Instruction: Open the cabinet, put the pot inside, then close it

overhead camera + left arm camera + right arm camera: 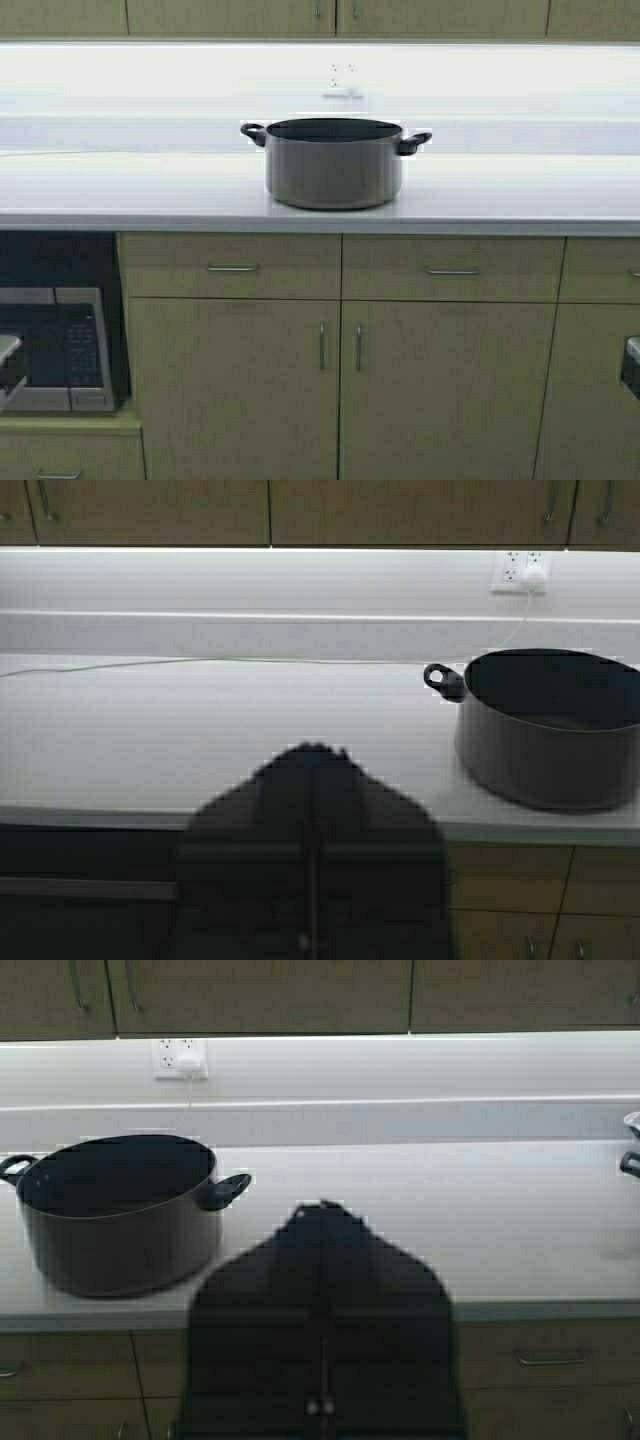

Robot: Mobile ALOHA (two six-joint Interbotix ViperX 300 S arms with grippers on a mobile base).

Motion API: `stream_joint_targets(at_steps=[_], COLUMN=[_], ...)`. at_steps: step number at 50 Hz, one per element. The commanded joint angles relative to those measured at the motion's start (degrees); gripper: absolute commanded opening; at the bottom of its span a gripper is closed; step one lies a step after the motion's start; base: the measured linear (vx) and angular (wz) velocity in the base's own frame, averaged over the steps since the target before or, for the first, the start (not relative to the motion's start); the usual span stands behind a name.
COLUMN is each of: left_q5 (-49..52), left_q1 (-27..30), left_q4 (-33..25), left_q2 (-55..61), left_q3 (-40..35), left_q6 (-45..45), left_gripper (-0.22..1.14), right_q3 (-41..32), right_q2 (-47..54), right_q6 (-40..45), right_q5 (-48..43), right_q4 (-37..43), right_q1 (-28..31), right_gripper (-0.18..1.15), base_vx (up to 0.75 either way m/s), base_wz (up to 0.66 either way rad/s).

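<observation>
The stockpot (333,162) sits upright and lidless on the white countertop (120,190), near the front edge, both black loop handles out to the sides and nothing touching it. Above it, along the top of the high view, runs the wall cabinet (230,15), its two tan doors flush and shut, the slim pulls just showing where they meet. So the opening step has not begun; this reads as the very start of the job.

The left gripper (312,830) is low and back from the counter edge, a dark wedge in its own wrist view with the two fingers drawn together into a thin seam and nothing between them. The right gripper (322,1310) mirrors it: held low before the counter, fingers pressed together, holding nothing. From the left wrist the pot lies off toward the robot's right; from the right wrist it lies toward its left, so the pot stands between the two arms. Both arms are well apart from it.

Next, by the look of it, one arm has to rise well above the counter and spread its fingers around one of those slim vertical pulls, then swing the door out without clipping the pot below. An outlet (342,72) with a plug in it sits on the backsplash behind the pot, and a microwave (55,345) is tucked below left.
</observation>
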Motion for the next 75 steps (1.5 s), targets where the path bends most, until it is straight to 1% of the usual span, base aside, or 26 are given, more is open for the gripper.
stream_joint_targets(at_steps=[1,3,6,14,31,49,61,75], left_q5=[-0.3,-0.4,-0.5,-0.7,-1.3,-1.1,-2.3,-2.4], left_q1=[-0.4,-0.4,-0.4,-0.4,-0.4,-0.4,-0.4,-0.4], left_q4=[0.2,0.2,0.2,0.2,0.2,0.2,0.0,0.2], left_q2=[1.5,1.4,1.5,1.5,3.1,1.5,4.0,4.2], left_q3=[-0.3,-0.3,-0.3,-0.3,-0.2,1.1,0.4,0.5], left_q6=[-0.4,-0.4,-0.6,-0.8,-1.2,-2.2,-2.3,-2.1], left_gripper=[-0.02,0.03,0.06,0.03,0.03,0.03,0.03,0.03], right_q3=[-0.2,-0.2,-0.4,-0.5,-0.3,0.3,0.4,0.6], right_q2=[0.4,0.5,0.4,0.4,0.4,0.9,0.4,0.3], right_q6=[0.5,0.5,0.5,0.5,0.5,0.5,0.4,0.9], right_q5=[0.2,0.5,0.9,1.0,1.1,1.1,1.1,1.1], right_q4=[0.0,0.0,0.0,0.1,0.0,0.0,0.0,0.0], right_q1=[0.4,0.4,0.4,0.4,0.4,0.4,0.4,0.4], right_gripper=[0.03,0.08,0.08,0.06,0.06,0.06,0.06,0.06], base_vx=[0.09,0.11,0.13,0.16,0.24,0.33,0.34,0.34], base_wz=[0.00,0.01,0.02,0.04,0.06,-0.03,0.01,0.07])
